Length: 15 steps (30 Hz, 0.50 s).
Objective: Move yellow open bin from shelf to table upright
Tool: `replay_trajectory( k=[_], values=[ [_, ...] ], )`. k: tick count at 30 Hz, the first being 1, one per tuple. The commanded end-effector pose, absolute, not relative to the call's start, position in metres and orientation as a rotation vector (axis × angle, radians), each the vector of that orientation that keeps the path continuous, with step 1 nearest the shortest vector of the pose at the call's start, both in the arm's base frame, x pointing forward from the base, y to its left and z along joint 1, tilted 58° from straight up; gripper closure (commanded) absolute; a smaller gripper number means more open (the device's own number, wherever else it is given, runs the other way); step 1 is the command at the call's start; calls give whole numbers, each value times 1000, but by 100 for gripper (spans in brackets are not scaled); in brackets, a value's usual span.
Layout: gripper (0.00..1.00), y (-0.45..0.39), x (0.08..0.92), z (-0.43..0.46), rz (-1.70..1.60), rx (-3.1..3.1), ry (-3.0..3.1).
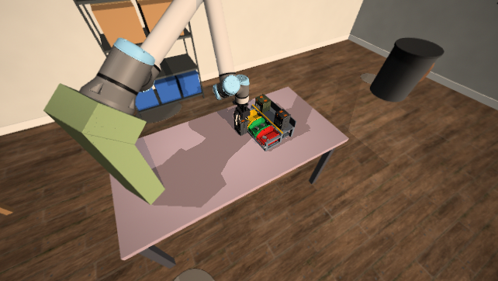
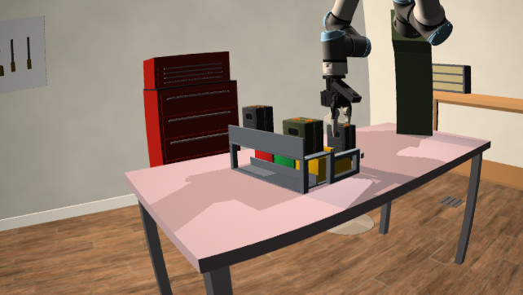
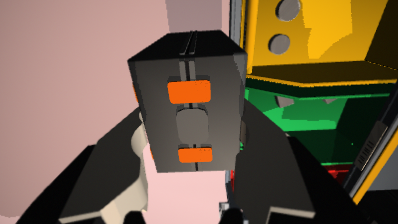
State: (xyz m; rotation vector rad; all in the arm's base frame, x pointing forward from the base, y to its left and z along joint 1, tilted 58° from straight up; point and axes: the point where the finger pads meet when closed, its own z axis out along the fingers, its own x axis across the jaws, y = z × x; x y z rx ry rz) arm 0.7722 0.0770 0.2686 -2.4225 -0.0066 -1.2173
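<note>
The yellow open bin [image 1: 254, 115] sits in a small grey shelf rack [image 1: 272, 125] on the pink table, next to a green bin [image 1: 257, 126] and a red bin [image 1: 270, 135]. In the wrist view the yellow bin [image 3: 320, 35] is at the upper right, with round parts inside. My gripper [image 3: 194, 102] is shut on a dark grey block with orange tabs [image 3: 190, 100], held upright just beside the yellow end of the rack. The gripper also shows in the exterior view [image 2: 338, 122], above that block [image 2: 342, 138]. I cannot tell whether the block touches the table.
Two more dark blocks [image 2: 257, 117] [image 2: 303, 129] stand on top of the rack [image 2: 285, 160]. The arm's green pedestal [image 1: 105, 140] stands on the table's left part. A red tool cabinet [image 2: 189, 106] is behind the table. A black cylinder [image 1: 403, 67] is at the far right.
</note>
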Motion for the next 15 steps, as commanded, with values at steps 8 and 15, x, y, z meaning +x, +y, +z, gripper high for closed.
replay_trajectory(
  k=[8,15],
  values=[
    [100,42,776,250,-1218,-2422,-7],
    [100,42,776,250,-1218,-2422,-7]
  ],
)
